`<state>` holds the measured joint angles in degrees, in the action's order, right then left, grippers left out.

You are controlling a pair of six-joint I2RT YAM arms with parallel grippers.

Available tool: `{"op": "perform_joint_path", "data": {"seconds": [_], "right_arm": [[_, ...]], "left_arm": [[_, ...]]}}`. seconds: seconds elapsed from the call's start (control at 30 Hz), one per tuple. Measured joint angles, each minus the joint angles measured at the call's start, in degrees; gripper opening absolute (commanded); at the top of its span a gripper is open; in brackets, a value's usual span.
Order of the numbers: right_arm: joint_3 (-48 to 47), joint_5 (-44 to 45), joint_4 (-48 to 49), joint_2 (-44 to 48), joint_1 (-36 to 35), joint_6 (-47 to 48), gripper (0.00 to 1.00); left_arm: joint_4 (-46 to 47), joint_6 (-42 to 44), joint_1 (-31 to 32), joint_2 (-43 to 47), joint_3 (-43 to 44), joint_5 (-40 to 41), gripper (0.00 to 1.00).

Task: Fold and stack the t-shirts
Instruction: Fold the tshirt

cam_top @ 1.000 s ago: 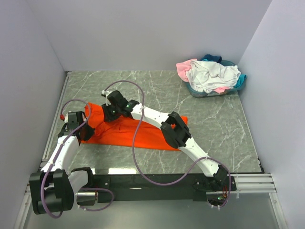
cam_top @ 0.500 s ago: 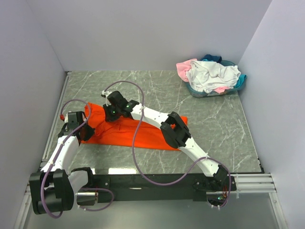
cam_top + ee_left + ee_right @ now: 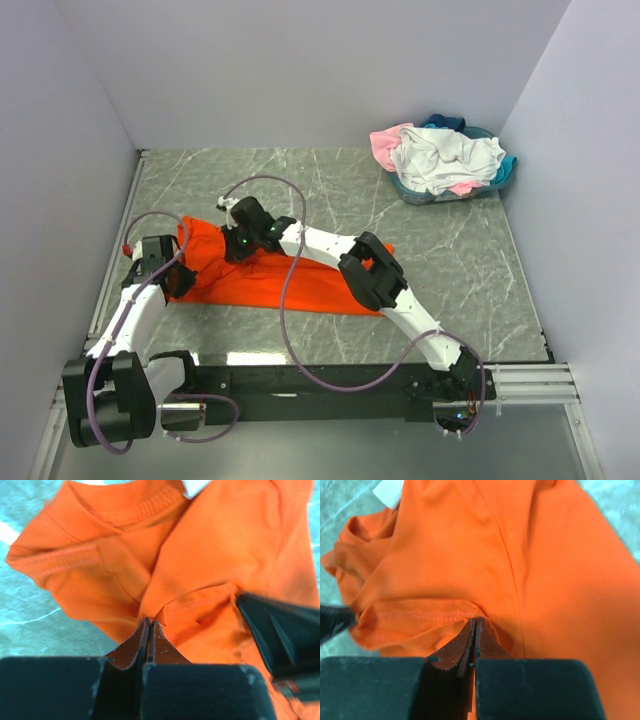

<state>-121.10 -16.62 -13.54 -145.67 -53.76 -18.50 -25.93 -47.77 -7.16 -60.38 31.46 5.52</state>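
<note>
An orange t-shirt (image 3: 310, 285) lies partly folded and rumpled on the marble table, left of centre. My left gripper (image 3: 181, 273) is at its left end, shut on a pinch of orange fabric (image 3: 149, 622) next to the collar (image 3: 135, 512). My right gripper (image 3: 236, 250) is a little to the right in from the shirt's upper edge. It is shut on a fold of the same shirt by a stitched hem (image 3: 476, 621). White, pink and teal t-shirts (image 3: 445, 155) are heaped in a basket at the back right.
The teal basket (image 3: 420, 194) stands in the back right corner against the walls. Grey walls close in the table (image 3: 450, 260) on the left, back and right. The right arm (image 3: 375, 275) reaches across the shirt's right half. Each gripper's black finger shows in the other's wrist view.
My right gripper has shut on the shirt's fabric and shifted slightly right and toward the near edge. The left gripper has stayed shut on the shirt.
</note>
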Motion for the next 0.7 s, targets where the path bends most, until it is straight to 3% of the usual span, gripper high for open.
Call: {"op": "perform_joint_path", "data": {"seconds": [0.3,0.7], "right_arm": [[10.03,-0.55,1.66,9.16,-0.09,1.07,0.0],[14.49,-1.16,1.53,11.82,-0.15,2.75,0.0]], "left_arm": [[0.22,-0.09,-2.86,-2.03,-1.36,-0.33,0.0],[1.22,-0.09,-3.17,-2.01,-1.99,-1.14,0.01]]}}
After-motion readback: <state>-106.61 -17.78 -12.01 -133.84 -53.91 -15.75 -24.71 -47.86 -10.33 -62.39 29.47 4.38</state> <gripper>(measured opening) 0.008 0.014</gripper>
